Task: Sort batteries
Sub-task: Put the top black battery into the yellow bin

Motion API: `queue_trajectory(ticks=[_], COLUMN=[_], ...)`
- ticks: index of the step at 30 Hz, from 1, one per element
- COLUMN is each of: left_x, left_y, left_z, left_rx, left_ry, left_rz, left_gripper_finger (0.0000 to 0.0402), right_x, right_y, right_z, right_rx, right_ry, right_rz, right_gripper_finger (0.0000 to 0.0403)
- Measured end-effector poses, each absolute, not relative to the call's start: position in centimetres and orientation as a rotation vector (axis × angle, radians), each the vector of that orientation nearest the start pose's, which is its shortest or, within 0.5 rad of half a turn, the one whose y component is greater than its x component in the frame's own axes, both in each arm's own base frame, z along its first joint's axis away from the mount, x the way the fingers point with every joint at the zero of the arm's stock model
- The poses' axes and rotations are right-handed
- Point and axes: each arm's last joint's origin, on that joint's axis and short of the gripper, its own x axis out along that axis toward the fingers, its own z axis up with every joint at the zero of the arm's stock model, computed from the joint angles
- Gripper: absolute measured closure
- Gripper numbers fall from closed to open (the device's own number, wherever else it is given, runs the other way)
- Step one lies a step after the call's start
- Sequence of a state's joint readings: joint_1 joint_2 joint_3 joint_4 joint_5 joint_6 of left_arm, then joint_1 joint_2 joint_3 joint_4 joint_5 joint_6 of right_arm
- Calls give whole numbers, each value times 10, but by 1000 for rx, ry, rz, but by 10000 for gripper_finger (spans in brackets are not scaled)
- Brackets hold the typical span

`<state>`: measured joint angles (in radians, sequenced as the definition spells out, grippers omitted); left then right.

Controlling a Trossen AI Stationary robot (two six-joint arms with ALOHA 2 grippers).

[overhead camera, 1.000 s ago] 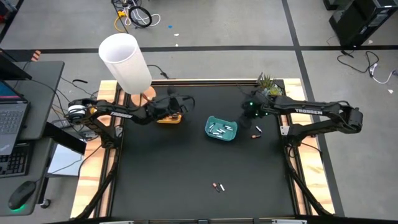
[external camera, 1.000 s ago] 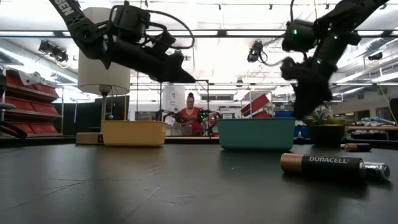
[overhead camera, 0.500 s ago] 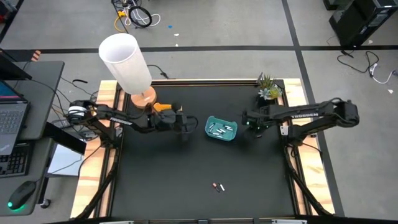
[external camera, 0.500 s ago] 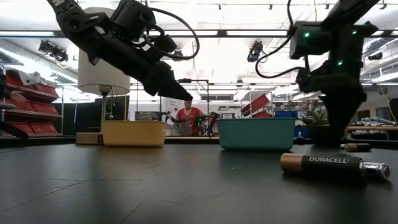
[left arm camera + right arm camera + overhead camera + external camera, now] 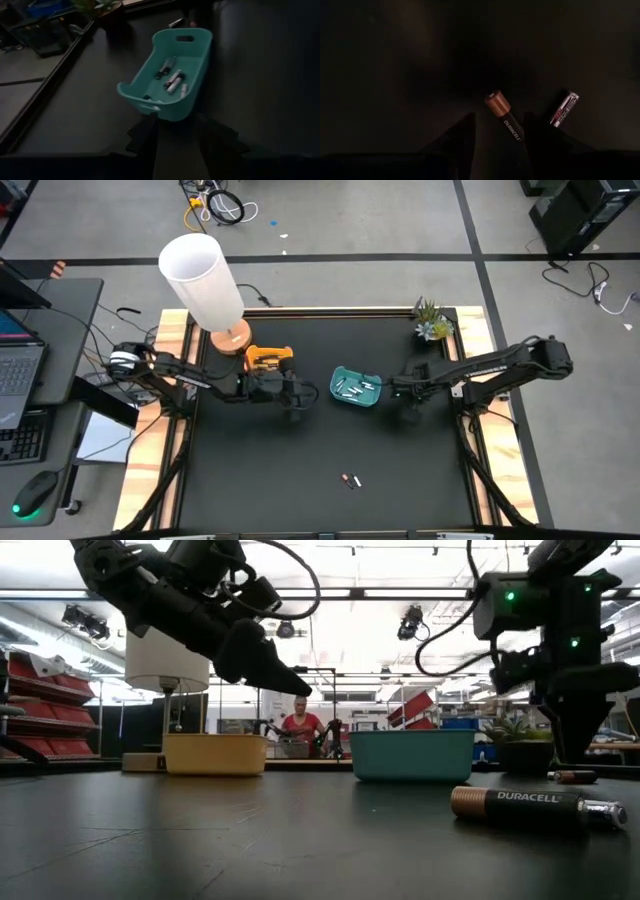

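A teal tray (image 5: 335, 388) holding several batteries (image 5: 172, 80) sits mid-table, and a yellow tray (image 5: 268, 358) lies to its left. My left gripper (image 5: 298, 397) hangs open just left of the teal tray, with nothing between its fingers (image 5: 147, 135). My right gripper (image 5: 405, 396) points down, open, right of the teal tray. A dark battery with a copper end (image 5: 509, 127) lies on the table between its fingers (image 5: 462, 137), and a silver-and-red one (image 5: 563, 110) lies beside it. Two more batteries (image 5: 350, 480) lie near the front edge.
A white lamp (image 5: 205, 280) stands at the far left corner and a small plant (image 5: 430, 320) at the far right. In the low view the near dark battery (image 5: 520, 804) lies close to the camera. A person (image 5: 300, 728) is in the room beyond the table.
My left gripper has swung from over the yellow tray toward the near edge, ending beside the teal tray. My right gripper has swung from the far side toward the near edge, sunk and tipped to point down over the batteries right of the teal tray.
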<state>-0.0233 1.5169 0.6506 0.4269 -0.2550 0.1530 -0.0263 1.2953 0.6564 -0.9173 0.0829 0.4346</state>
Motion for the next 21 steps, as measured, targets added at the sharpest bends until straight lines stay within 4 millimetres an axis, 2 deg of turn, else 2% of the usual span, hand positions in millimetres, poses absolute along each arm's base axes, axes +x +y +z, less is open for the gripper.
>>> queue_trajectory(ticks=[8,15,18,21], left_x=[296,296,295,293], left_y=[-15,-23,-26,-29], left_z=[178,178,176,174], left_rx=[197,204,211,220], left_ry=[449,454,468,490], left_rz=[147,125,115,112], left_gripper_finger=[255,255,255,255], right_x=[189,194,200,207], right_y=[-7,-7,-6,-6], right_z=[141,131,135,138], right_rx=[271,294,321,352], right_ry=[1638,1688,1674,1636], right_rz=[-441,-417,-426,-431], right_gripper_finger=[252,255,272,308])
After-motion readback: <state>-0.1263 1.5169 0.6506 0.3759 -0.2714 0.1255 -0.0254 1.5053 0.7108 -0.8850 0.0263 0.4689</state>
